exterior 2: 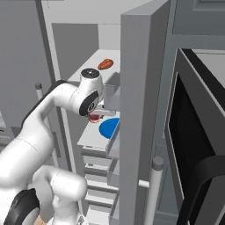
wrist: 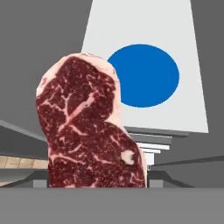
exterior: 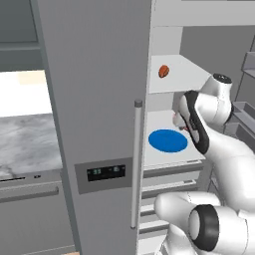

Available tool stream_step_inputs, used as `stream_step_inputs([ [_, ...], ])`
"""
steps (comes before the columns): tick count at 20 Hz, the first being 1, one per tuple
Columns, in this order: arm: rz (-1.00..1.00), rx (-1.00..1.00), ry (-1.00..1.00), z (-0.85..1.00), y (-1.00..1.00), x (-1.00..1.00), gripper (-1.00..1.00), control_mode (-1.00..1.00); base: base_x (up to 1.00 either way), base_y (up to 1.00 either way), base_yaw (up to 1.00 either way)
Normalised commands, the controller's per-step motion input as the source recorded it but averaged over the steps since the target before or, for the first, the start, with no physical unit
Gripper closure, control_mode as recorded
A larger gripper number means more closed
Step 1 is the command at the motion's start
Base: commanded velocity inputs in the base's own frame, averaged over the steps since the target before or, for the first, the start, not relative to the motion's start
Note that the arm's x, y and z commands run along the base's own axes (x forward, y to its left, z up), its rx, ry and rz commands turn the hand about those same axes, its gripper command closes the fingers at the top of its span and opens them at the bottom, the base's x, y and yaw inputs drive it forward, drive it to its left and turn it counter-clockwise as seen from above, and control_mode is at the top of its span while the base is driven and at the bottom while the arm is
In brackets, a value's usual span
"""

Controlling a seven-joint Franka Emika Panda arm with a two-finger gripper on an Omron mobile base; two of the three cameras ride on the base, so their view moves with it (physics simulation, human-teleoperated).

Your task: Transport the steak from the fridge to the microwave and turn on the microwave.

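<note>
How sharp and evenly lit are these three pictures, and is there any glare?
Hand view: marbled dark red steak sharp, close, cropped at the bottom. Left base view: round blue plate crisp on an evenly lit white shelf, no glare. Right base view: flat light, dark microwave glass without reflections.

The steak (wrist: 89, 127) looks raw, marbled red with pale fat. The fridge (exterior: 99, 99) is matt grey, its shelf (wrist: 192, 87) smooth white, the plate (wrist: 143, 75) flat blue.

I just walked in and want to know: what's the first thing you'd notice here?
The big marbled red steak, right up close in the hand view. Behind it a bright blue round plate lies on a white shelf of the open fridge. One shelf higher sits a small orange-brown item, and the white arm reaches in beside the plate.
</note>
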Motion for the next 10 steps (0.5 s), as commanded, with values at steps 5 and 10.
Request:
stream_step_inputs([
  [5, 0.0, 0.0, 0.0, -0.02, 0.16, -0.6, 1.0, -1.0, 0.0, 0.0, 0.0],
  [10, 0.0, -0.02, -0.04, -0.2, 0.39, -0.77, 1.0, -1.0, 0.0, 0.0, 0.0],
])
